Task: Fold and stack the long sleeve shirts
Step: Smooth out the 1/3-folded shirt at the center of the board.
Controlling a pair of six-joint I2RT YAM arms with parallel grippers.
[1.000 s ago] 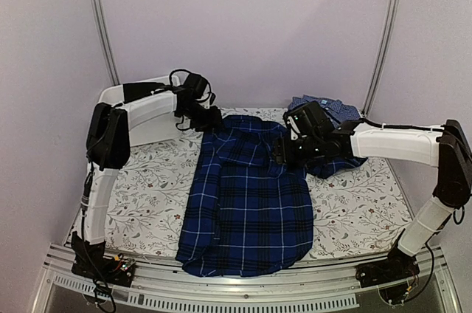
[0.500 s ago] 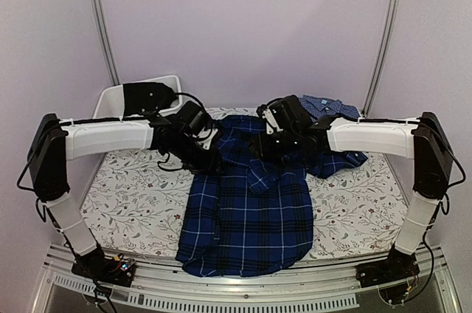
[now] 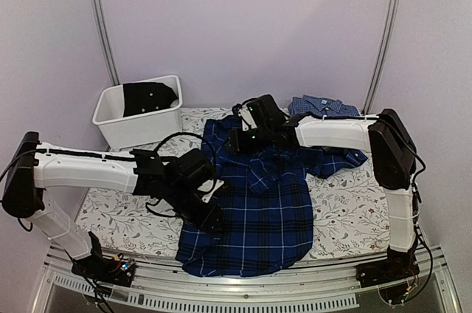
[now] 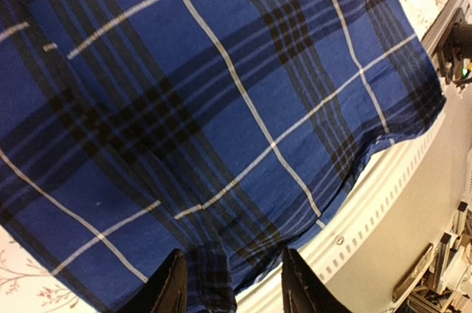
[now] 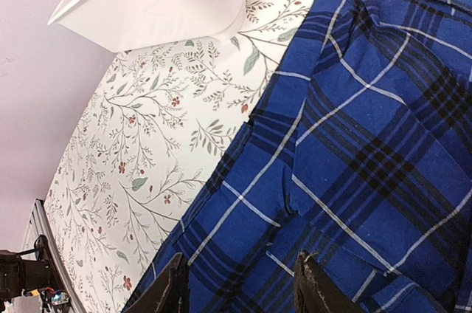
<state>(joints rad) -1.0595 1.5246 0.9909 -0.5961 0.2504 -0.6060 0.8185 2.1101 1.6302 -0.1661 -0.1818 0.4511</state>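
The navy and royal-blue plaid shirt (image 3: 254, 202) lies spread along the middle of the table, its hem hanging over the front rail. My left gripper (image 3: 210, 213) is low over its near-left part. In the left wrist view the jaws (image 4: 236, 287) stand apart, and a fold of plaid cloth (image 4: 210, 283) lies against the left finger. My right gripper (image 3: 237, 139) hovers over the shirt's far-left edge, open (image 5: 243, 287), with flat plaid cloth (image 5: 354, 143) below it. The lighter blue checked shirt (image 3: 324, 106) lies folded at the back right, partly behind the right arm.
A white bin (image 3: 140, 114) with something dark inside stands at the back left. The floral table cover (image 3: 125, 202) shows on both sides of the plaid shirt. The slotted metal rail (image 3: 243, 294) runs along the front edge.
My left gripper swept from the shirt's far-left shoulder down to its near-left part. My right gripper crossed from the right sleeve to the far-left edge, and cloth now lies folded across the chest.
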